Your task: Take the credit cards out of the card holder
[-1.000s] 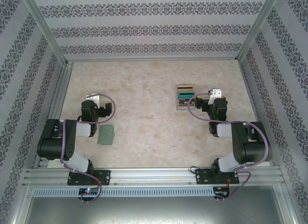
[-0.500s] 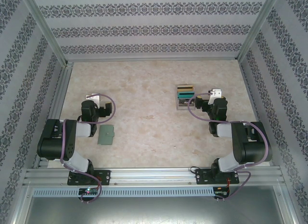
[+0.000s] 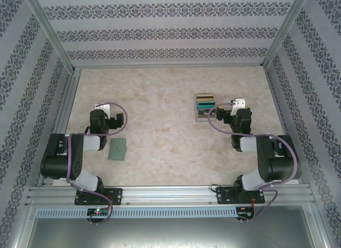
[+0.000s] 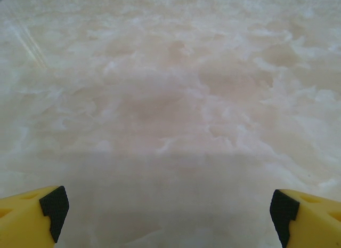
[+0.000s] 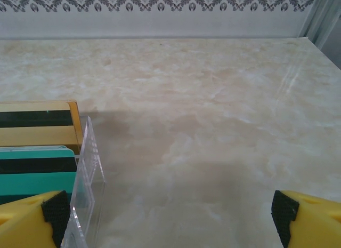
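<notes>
Left tool (image 4: 169, 215) released: jaws spread wide, nothing between them, bare marbled surface (image 4: 176, 98) beneath. Right tool (image 5: 169, 216) also released, empty. Card holder (image 3: 118, 150) lay flat on surface beside left arm, well apart from both tools. Credit cards (image 3: 205, 102) stood on edge in clear stand (image 5: 91, 168), just left of right tool: yellow-gold card (image 5: 37, 132) behind, teal-green card (image 5: 34, 180) in front, each with dark stripe. Right tool's left fingertip (image 5: 29, 220) close to stand; contact unclear.

Probably a lab test booth: aluminium frame (image 3: 170, 190), patterned walls (image 3: 170, 32).
</notes>
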You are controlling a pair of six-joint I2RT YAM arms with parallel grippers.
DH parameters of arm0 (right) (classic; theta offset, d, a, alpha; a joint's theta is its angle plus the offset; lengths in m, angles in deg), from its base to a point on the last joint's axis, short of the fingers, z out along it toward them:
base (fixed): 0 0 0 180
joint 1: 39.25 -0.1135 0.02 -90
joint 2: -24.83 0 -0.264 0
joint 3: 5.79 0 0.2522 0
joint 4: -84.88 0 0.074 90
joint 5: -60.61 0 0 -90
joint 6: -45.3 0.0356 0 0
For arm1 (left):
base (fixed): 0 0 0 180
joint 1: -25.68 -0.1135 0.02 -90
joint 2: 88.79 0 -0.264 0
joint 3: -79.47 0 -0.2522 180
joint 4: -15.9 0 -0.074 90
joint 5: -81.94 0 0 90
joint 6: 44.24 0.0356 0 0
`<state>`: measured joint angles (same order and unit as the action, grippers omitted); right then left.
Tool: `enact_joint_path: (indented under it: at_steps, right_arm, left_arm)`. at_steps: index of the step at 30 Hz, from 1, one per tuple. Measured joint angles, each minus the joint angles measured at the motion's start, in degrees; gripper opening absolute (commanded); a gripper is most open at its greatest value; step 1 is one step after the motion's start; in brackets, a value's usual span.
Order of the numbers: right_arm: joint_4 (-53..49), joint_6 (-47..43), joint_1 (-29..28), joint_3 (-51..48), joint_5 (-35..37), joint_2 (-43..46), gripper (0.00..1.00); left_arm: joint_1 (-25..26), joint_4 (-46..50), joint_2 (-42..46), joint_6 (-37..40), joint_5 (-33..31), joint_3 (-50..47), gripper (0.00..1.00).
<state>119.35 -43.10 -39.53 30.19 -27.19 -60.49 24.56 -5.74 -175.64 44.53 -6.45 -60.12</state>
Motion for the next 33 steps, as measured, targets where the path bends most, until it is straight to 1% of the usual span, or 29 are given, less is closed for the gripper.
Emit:
enact_joint_path:
  at_steps: [2,5,9,11,14,18,24,28,33]
  right_arm:
    - [-3.8,0.2,0.0,0.1,1.2,3.3,0.98]
    - [-9.6,2.2,0.0,0.6,3.5,11.1,0.98]
    - [-17.6,10.8,0.2,1.9,6.8,22.5,0.98]
    - [-22.1,14.9,0.5,3.3,6.9,26.9,0.98]
    - [-29.2,19.8,0.9,6.1,5.9,31.3,0.98]
    - [-39.4,23.0,0.5,10.8,2.8,32.8,0.98]
    - [-52.8,23.7,-4.0,16.7,1.1,31.3,0.98]
    - [-58.2,23.7,-7.8,18.7,0.8,27.3,0.98]
    - [-62.0,23.6,-14.9,19.1,1.6,25.8,0.98]
  left_arm:
    - [0.0,7.7,3.3,-0.9,-1.7,4.7,0.99]
    - [0.0,19.0,9.0,-4.3,-4.3,12.9,0.99]
    - [0.0,33.8,16.1,-12.4,-6.8,21.6,0.99]
    - [0.0,39.9,18.5,-16.1,-6.4,23.8,0.99]
    - [0.0,47.2,21.6,-20.2,-4.7,24.1,0.99]
    - [0.0,54.5,24.1,-23.6,-1.1,23.3,0.99]
    - [1.6,60.6,25.6,-26.7,2.6,20.3,0.99]
    - [3.2,64.0,25.6,-28.7,4.1,18.2,0.99]
    - [3.8,68.0,25.4,-33.1,4.4,14.1,0.97]
